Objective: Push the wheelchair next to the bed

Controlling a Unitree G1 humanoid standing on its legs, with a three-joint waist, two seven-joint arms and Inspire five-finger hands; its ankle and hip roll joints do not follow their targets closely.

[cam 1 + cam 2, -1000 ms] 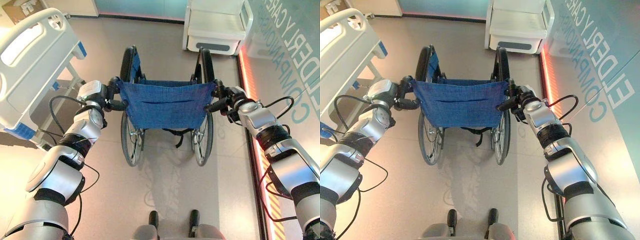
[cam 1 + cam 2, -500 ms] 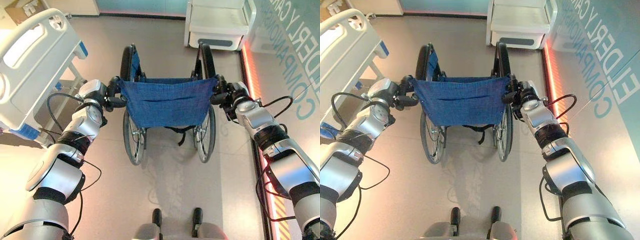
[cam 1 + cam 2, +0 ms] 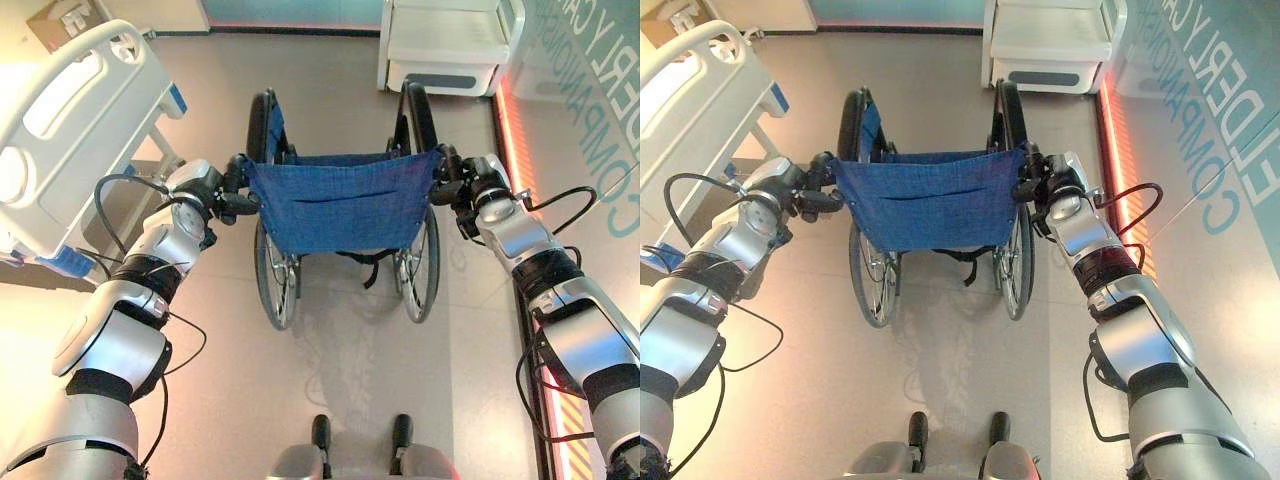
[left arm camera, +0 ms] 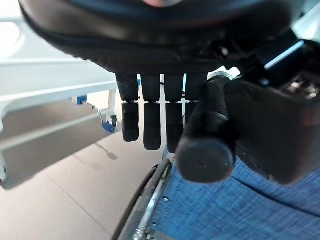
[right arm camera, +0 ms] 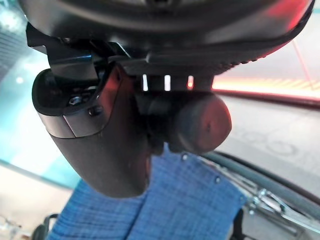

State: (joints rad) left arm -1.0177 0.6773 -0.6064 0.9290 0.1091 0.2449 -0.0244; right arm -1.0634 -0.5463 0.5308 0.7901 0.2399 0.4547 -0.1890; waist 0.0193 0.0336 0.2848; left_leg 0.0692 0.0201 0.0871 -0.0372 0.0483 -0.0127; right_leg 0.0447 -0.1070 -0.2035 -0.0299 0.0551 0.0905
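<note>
Both my hands have closed at the wheelchair's handles since a second ago: then the right push handle stuck out behind my right hand, now my right hand (image 3: 468,185) sits over it, hard against the edge of the blue back (image 3: 930,205). My left hand (image 3: 215,190) is at the left handle (image 4: 207,132); my left fingers (image 4: 151,125) hang down straight beside that black grip, with the thumb on its other side, and the hand is closed on it. My right fingers and thumb (image 5: 107,145) are curled round the right handle (image 5: 197,122), grasping it, its round end showing just past them. Between my hands the chair faces away from me, upright on its two big spoked wheels (image 3: 275,275), the blue cloth back stretched flat with a seam line across it and a dark strap hanging below. Out past my left fingers stands the bed (image 3: 70,110), white with blue corner pieces, near the chair but apart from it. Beyond the chair, ahead of my right fingers, is a white cabinet (image 3: 445,45). I see a cardboard box at the far left.
</note>
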